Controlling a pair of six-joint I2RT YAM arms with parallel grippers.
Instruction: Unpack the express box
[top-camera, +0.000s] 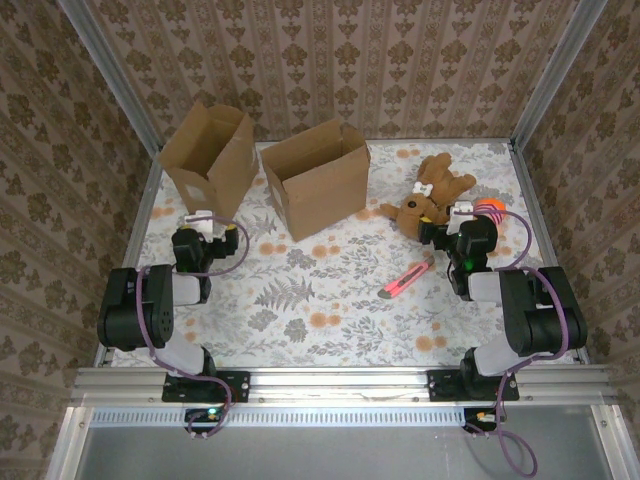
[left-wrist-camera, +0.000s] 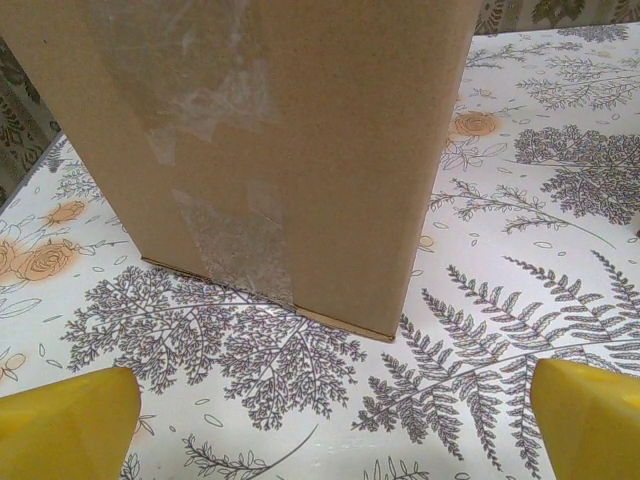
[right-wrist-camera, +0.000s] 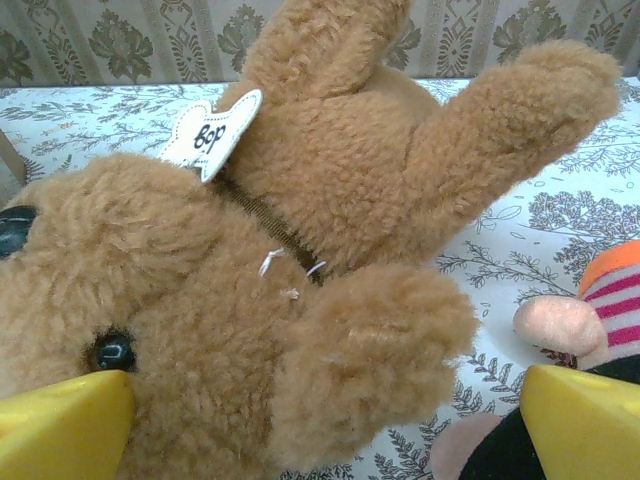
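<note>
Tag (right-wrist-camera: 212, 133) (bone-shaped) on plush toy (right-wrist-camera: 380, 190) reads "dog".

A tall brown cardboard box (top-camera: 210, 160) is set far left, a wide brown cardboard box (top-camera: 318, 180) beside it, a brown plush dog (top-camera: 430, 195) right, a red plastic cutter (top-camera: 405, 282) before it

Two cardboard boxes (top-camera: 222, 168) (top-camera: 325, 190), one brown plush dog (top-camera: 432, 195), one small striped toy (top-camera: 489, 206) and one red box cutter (top-camera: 404, 281).
</note>
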